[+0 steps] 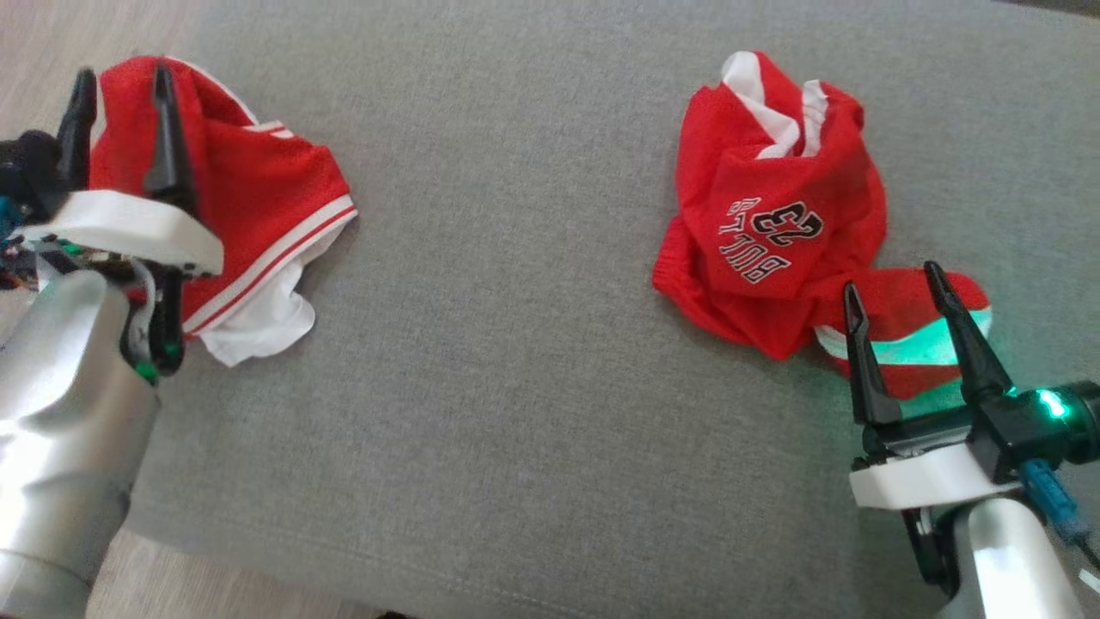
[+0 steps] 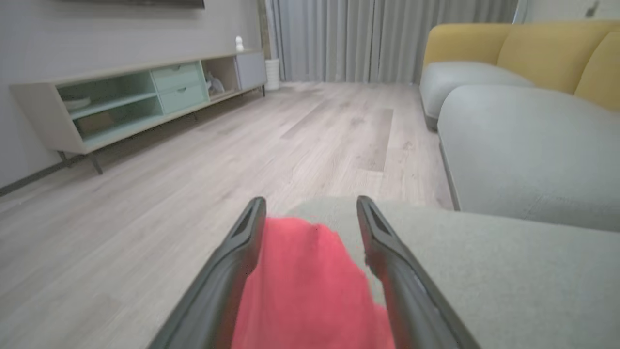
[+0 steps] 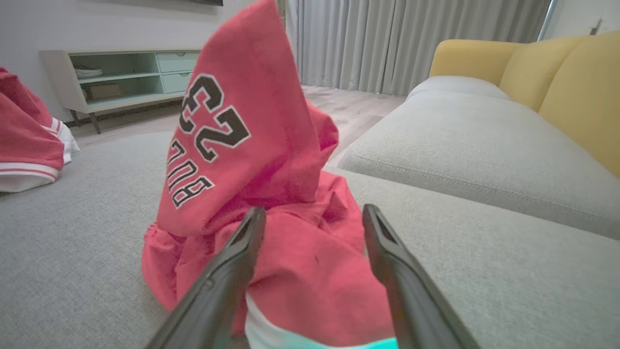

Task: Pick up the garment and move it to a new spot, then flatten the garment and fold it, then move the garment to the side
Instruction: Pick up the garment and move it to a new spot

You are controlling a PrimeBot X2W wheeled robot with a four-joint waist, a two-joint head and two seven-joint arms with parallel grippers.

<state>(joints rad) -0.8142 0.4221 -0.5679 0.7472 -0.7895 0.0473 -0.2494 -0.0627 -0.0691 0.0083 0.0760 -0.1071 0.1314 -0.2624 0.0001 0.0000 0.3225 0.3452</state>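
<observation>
Silver forearm [image 1: 69, 413], white collar [image 1: 129, 228], black tapered fingers [image 1: 167, 137]

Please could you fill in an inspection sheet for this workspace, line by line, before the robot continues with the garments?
Surface: grey cushion, broad and flat.
Job's things: red jersey printed 23, crumpled, at the right; red garment with white trim, bunched, at the left.
Clutter: nothing seen.
Grippers: left gripper open over the trimmed garment, red cloth between its fingers; right gripper open at the jersey's near edge.
Cables: blue cable at the right wrist.
Surroundings: wood floor, low cabinet, grey curtains, yellow sofa.
</observation>
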